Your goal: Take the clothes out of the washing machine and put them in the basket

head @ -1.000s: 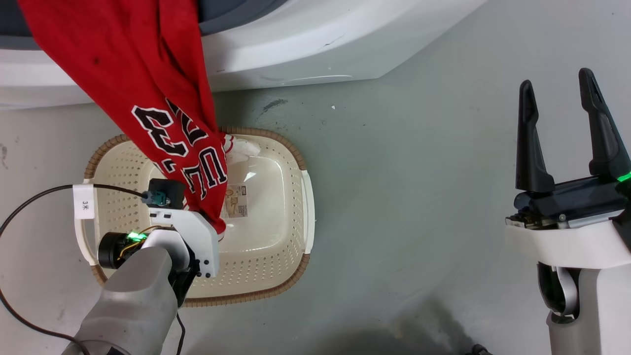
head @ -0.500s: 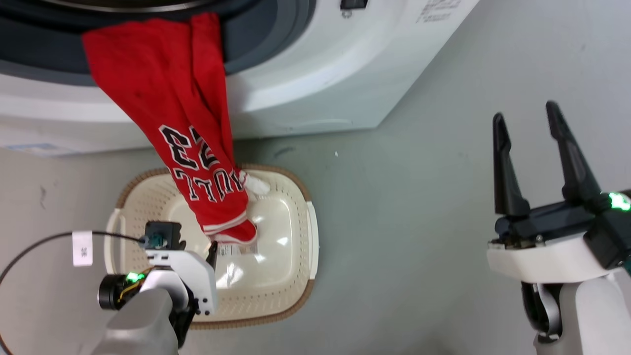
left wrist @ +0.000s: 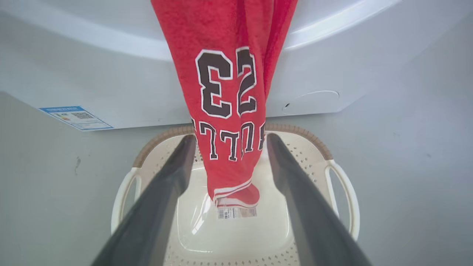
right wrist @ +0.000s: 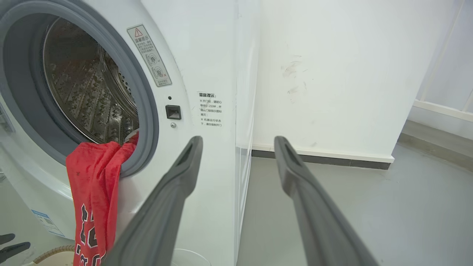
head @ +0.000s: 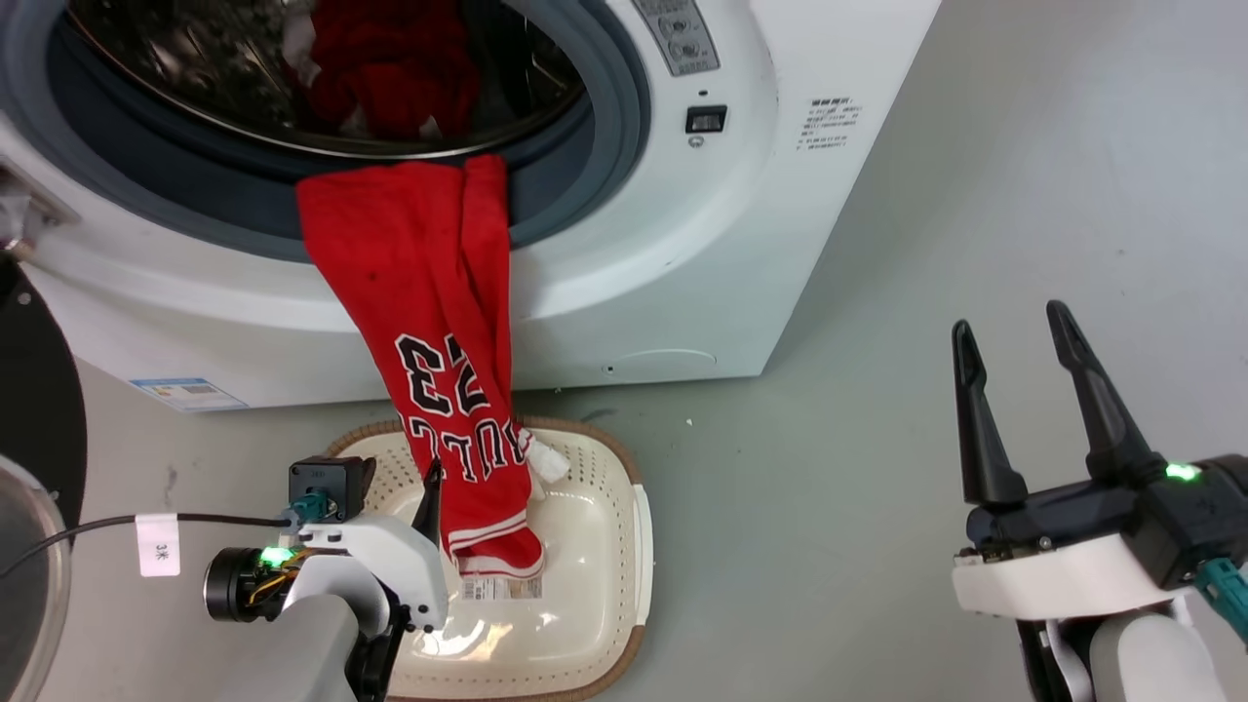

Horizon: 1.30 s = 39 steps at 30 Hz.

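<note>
The washing machine (head: pixel 682 244) is seen with its porthole open and the dark-rimmed glass door (head: pixel 34 468) swung off to the robot's left. A red basketball jersey (head: pixel 419 292) is draped over the lower lip of the grey rubber seal (head: pixel 604 146) and hangs down the white front panel, its black, white-outlined "23" and lettering shown upside down. Its lower end is in the cream perforated basket (head: pixel 609 546), which stands on the grey floor (head: pixel 877 468) just in front of the machine. The red-white striped hem is bunched on the basket bottom, touching the top edge of the label sticker (head: pixel 500 588). A white cloth part (head: pixel 548 463) is noted beside the jersey near the far rim of the basket. More red cloth (head: pixel 390 58) is heaped inside the perforated steel drum (head: pixel 195 78), with bits of white among it. The left gripper (left wrist: pixel 231 137) is held over the near side of the basket with its jaws spread wide. In the left wrist view the jersey hangs in the gap between the two fingers and nothing is clamped; contact with either finger cannot be told. The right gripper (head: pixel 1010 317) is held over bare floor, well apart from the basket and to the right of the machine, jaws wide and nothing between them. A black cable with a white tag (head: pixel 158 544) is seen running to the left wrist, and a blue-edged label (head: pixel 185 393) is stuck low on the machine front.
</note>
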Tool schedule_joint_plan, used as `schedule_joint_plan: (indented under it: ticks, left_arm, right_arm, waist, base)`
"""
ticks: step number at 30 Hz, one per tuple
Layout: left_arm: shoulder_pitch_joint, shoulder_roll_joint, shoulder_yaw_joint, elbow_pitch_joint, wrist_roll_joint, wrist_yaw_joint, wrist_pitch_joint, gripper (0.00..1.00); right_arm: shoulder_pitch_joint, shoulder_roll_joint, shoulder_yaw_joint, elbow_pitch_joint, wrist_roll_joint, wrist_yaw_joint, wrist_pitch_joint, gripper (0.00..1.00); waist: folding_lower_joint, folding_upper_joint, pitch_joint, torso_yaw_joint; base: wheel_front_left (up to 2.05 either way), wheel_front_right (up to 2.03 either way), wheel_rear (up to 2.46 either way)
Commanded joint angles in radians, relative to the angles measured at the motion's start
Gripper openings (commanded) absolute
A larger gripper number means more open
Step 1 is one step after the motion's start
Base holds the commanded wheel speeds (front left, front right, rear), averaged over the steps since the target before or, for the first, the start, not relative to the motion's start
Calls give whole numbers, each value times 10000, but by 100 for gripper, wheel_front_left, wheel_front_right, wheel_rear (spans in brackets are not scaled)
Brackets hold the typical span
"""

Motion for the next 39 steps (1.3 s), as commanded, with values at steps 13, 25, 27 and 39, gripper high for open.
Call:
schedule_joint_plan:
  ticks: [13, 25, 27, 39]
  left_arm:
    - [294, -368, 2795, -1505, 2681, -7, -25, 100]
    - [-1408, -479, 3801, -182, 3442, -434, -26, 100]
    - [-1761, -410, 3913, 78, 3555, -431, -26, 100]
    - [-3211, -251, 4519, 725, 3944, -485, -26, 100]
  right_arm:
    - [-86, 11, 90, -121, 106, -7, -24, 100]
    - [-673, 10, 80, -258, 163, -7, -24, 100]
    - [-792, 11, 102, -296, 184, -7, -24, 100]
    - [-1204, 11, 59, -450, 258, -7, -24, 100]
  waist:
    - [1, 0, -37, -134]
    - [1, 0, 1109, -550]
    - [1, 0, 1337, -648]
    - [1, 0, 2267, -939]
  base:
    - [0, 0, 0]
    - [0, 0, 0]
    - [0, 0, 0]
    - [0, 0, 0]
